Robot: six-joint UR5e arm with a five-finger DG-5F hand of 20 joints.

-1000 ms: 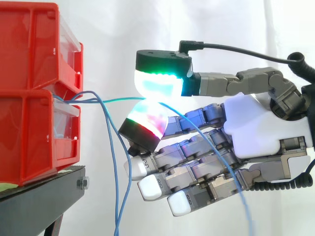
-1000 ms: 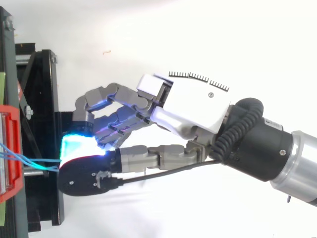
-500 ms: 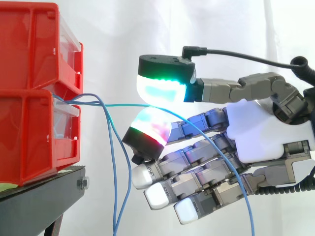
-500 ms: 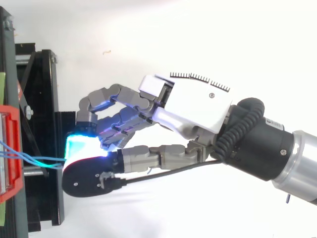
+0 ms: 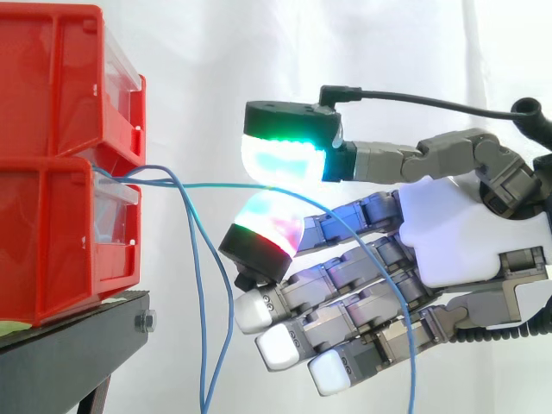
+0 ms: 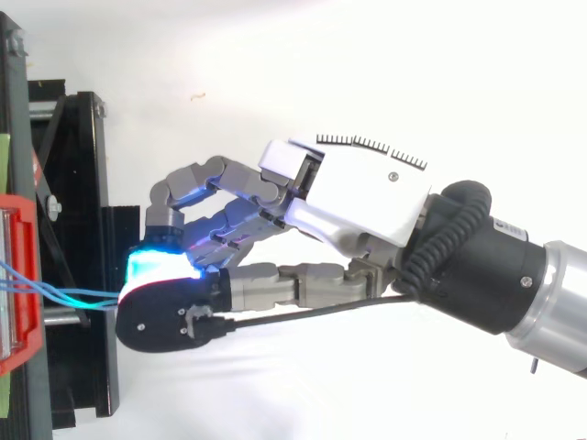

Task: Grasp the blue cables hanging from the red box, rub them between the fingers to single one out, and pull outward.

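Thin blue cables point(image 5: 207, 185) from red plastic box point(image 5: 52, 172): light, limp, probably slippery. One strand pinched between glowing fingers point(image 5: 285, 157) of hand point(image 5: 457, 233); firm pad-to-pad hold advised.

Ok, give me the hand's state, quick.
Hand: shut on one blue cable, pinched between two glowing pads.

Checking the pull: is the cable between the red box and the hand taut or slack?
Taut: one blue cable runs straight from the red box to the pinching pads of the hand; other cables hang loose.
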